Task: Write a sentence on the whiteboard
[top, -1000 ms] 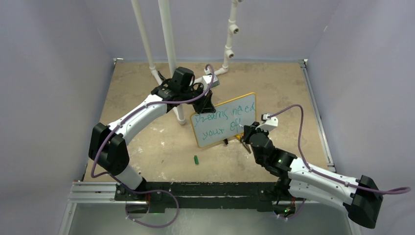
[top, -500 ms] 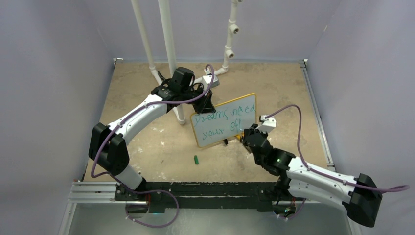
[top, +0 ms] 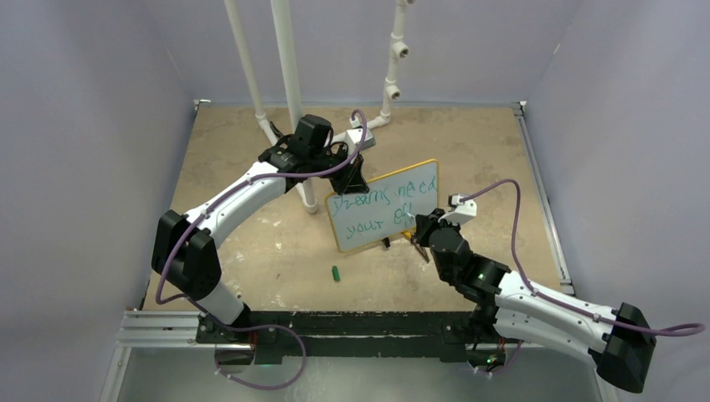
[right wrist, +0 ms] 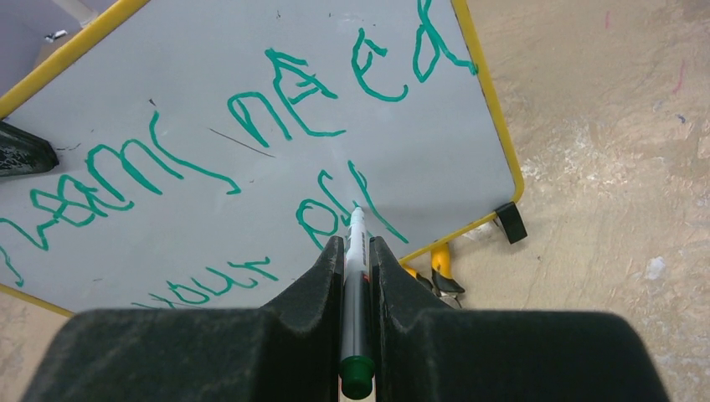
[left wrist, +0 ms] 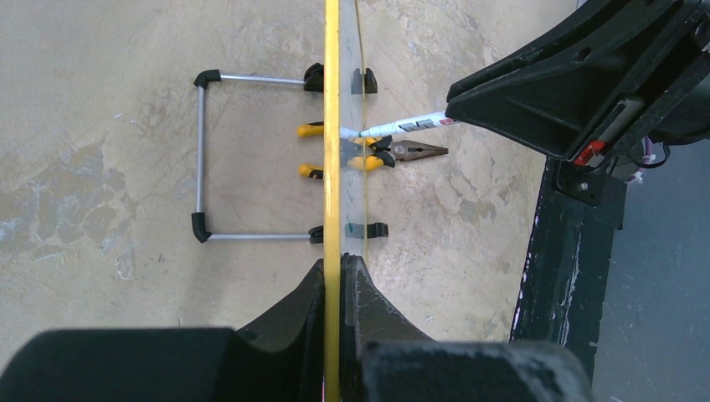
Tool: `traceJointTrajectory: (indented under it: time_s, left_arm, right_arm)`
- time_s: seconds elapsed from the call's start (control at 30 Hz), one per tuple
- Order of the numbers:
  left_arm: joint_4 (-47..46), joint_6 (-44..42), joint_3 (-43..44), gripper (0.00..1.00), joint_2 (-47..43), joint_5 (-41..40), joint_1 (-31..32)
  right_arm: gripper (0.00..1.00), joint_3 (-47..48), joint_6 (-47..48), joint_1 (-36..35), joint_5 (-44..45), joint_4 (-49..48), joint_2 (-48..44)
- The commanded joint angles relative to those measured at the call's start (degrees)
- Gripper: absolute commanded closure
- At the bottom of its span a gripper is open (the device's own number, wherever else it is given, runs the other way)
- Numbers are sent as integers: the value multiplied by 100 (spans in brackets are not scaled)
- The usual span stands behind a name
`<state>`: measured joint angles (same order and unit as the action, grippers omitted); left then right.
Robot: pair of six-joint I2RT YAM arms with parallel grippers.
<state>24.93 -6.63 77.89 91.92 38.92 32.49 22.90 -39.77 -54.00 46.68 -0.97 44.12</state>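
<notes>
Since the board (right wrist: 184,75) stands up off the tabletop (top: 276,251) with the left hand (left wrist: 342,266) pinched shut on its rim, the right hand (right wrist: 356,244) is the one that matters here. It's clamped on the marker (right wrist: 357,293), whose long axis points straight ahead into the board face, tip touching the last green stroke of the sentence (right wrist: 285,109). The rim is well off on the right of the tip, so I'd guess there's room for a few more letters that way.

The whiteboard (top: 387,205) stands propped mid-table with the sentence (top: 381,201) in green across two lines. The left gripper (top: 353,181) is at its far left corner and the right gripper (top: 417,225) at its near right edge. A small green piece (top: 335,273) lies nearer, apart.
</notes>
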Motion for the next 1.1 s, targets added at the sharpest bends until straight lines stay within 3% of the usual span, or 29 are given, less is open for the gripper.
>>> traceJointTrajectory:
  time_s: [0.0, 1.07]
  left_arm:
    - [-6, -189, -72, 100, -119, -86, -130]
    - [-4, -189, -76, 100, -128, -86, -138]
  right_arm:
    - [100, 46, 63, 12, 102, -325, -61]
    - [100, -4, -368, 12, 661, 67, 13]
